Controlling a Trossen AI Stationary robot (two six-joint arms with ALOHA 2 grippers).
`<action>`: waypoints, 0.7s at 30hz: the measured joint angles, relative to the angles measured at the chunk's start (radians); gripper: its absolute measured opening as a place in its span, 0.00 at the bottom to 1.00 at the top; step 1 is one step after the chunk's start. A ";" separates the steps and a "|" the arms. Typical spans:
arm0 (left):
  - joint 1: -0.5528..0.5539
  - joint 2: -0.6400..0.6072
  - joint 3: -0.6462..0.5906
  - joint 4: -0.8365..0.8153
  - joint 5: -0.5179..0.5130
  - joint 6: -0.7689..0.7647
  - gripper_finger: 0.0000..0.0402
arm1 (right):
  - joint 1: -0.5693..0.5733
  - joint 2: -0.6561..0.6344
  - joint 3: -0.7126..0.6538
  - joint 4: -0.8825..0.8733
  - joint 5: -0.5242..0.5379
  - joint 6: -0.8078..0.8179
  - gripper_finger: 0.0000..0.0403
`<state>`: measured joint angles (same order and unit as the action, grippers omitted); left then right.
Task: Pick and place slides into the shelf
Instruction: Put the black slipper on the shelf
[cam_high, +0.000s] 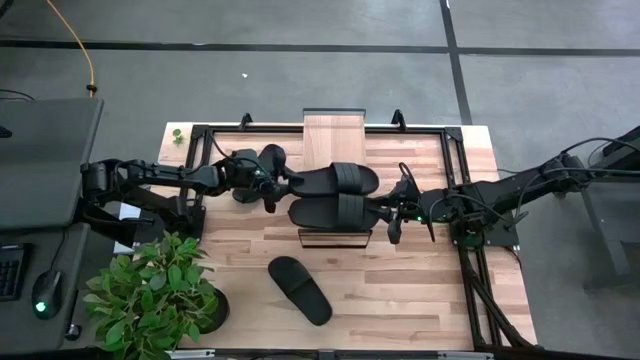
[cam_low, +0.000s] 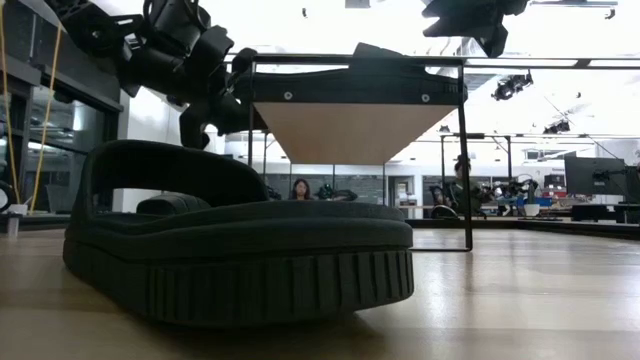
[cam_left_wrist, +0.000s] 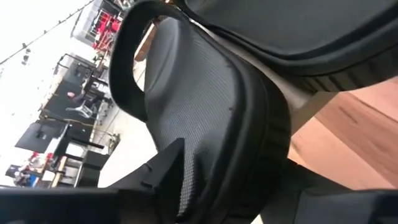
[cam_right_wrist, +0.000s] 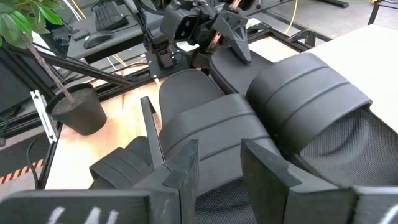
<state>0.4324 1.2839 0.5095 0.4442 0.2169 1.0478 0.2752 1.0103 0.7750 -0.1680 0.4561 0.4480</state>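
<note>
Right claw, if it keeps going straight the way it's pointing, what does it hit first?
Most likely the nearer slide on the shelf; the right claw points straight at its strap, close ahead, though the exact gap is unclear.

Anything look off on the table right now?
One slide lies alone on the table's near side, angled, away from the shelf. Two slides sit side by side between the grippers. Nothing looks spilled or damaged.

The dark left arm reaches in from its side, almost straight, its gripper (cam_high: 268, 186) at mid-worktop with the fingers apart. The dark right arm stretches in opposite, its gripper (cam_high: 394, 215) facing the left one, fingers (cam_right_wrist: 181, 167) parted.
</note>
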 joint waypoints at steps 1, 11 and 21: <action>0.000 0.000 0.000 0.000 0.000 -0.007 0.42 | 0.000 0.000 0.000 0.000 0.000 0.000 0.27; -0.001 -0.001 0.000 0.008 -0.044 -0.085 0.65 | 0.000 0.000 0.000 0.000 0.000 -0.002 0.27; -0.001 0.001 -0.001 -0.067 -0.147 -0.128 0.75 | 0.000 0.000 0.000 0.000 0.005 -0.003 0.27</action>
<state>0.4316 1.2846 0.5087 0.3773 0.0702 0.9195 0.2752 1.0103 0.7753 -0.1684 0.4606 0.4450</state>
